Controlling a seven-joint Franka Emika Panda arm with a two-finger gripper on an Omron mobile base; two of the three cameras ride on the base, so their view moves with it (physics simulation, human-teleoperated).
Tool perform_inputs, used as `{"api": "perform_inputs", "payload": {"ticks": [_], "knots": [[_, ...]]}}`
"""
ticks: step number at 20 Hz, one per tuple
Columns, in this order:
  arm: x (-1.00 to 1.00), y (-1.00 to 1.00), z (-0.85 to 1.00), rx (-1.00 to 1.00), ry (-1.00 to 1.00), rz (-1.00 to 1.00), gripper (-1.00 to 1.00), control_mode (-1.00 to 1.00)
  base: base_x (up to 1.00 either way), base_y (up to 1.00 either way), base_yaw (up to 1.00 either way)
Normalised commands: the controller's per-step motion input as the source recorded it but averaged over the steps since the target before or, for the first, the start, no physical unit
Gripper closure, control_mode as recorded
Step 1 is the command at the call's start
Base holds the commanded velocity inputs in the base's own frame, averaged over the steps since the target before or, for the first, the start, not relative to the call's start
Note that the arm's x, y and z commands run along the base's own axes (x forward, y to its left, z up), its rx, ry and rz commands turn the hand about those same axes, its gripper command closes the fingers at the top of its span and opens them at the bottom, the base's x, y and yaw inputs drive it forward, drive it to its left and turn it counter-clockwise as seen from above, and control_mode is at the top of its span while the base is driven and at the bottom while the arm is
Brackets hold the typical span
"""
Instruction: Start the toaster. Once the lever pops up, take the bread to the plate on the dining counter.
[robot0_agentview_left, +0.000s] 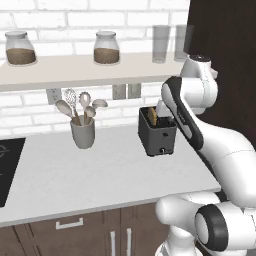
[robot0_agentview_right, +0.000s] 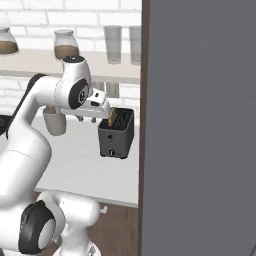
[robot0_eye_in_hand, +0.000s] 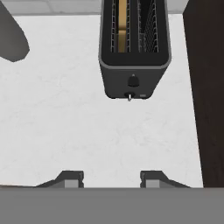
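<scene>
You see the small dark-grey boxy toaster (robot0_eye_in_hand: 134, 52) at twelve o'clock on the white worktop (robot0_eye_in_hand: 87, 131), a tan-brown bread slice (robot0_eye_in_hand: 122, 24) upright in one slot. Your two-finger gripper (robot0_eye_in_hand: 111, 177) hangs above with jaws spread, pinching nothing.

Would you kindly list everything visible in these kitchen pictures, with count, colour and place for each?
toaster: one, dark grey, on the white worktop near its right end
bread: one slice, tan, standing in the toaster's left slot
utensil cup: one, grey, holding spoons and a whisk, left of the toaster
jars: two, clear with brown contents, on the shelf
glasses: two, clear, at the shelf's right end
cooktop: one, black, at the worktop's left edge
wall outlets: grey, on the brick wall under the shelf
gripper: one, dark fingertips apart, above the worktop in front of the toaster, holding nothing
</scene>
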Motion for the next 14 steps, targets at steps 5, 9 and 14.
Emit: {"api": "perform_inputs", "payload": {"ticks": [5,9,14], "knots": [[-0.04,-0.04,-0.07,0.0,-0.02,0.0,-1.0,-1.0,0.0,0.0,0.0],[0.0,-0.02,-0.59,0.0,-0.18,0.0,-1.0,-1.0,0.0,0.0,0.0],[0.0,0.0,-0.69,0.0,-0.16,0.0,-1.0,-1.0,0.0,0.0,0.0]]}}
